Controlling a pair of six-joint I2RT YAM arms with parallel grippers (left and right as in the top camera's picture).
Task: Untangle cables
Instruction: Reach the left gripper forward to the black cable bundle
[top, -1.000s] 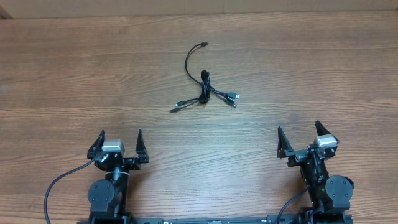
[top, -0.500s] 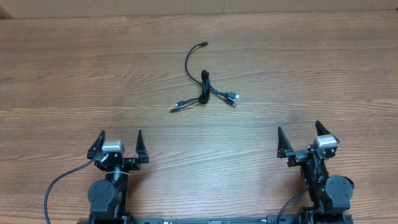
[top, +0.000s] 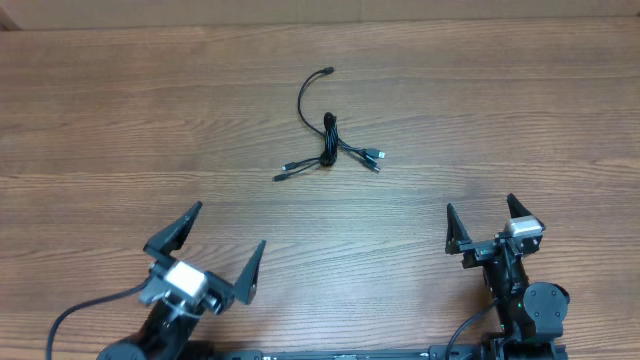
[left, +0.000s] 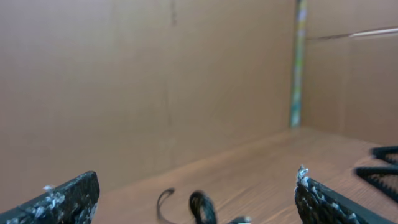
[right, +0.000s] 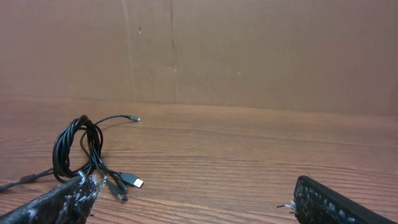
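We are finding the cables (top: 330, 140) lying bundled on the table (top: 500, 100), untouched; left gripper (top: 228, 226) and right gripper (top: 480, 203) are both standing with fingers spread wide, gripping nothing.

Wood-grain tabletop (top: 520, 110), seen from overhead. A small bundle of thin black cables (top: 329, 140) lies directly on it, in the far half near the middle. The cords are gathered into a tight core. One lead (top: 304, 95) arcs toward the far edge, two plug ends (top: 285, 172) splay left, and silver-tipped plugs (top: 376, 157) splay right.
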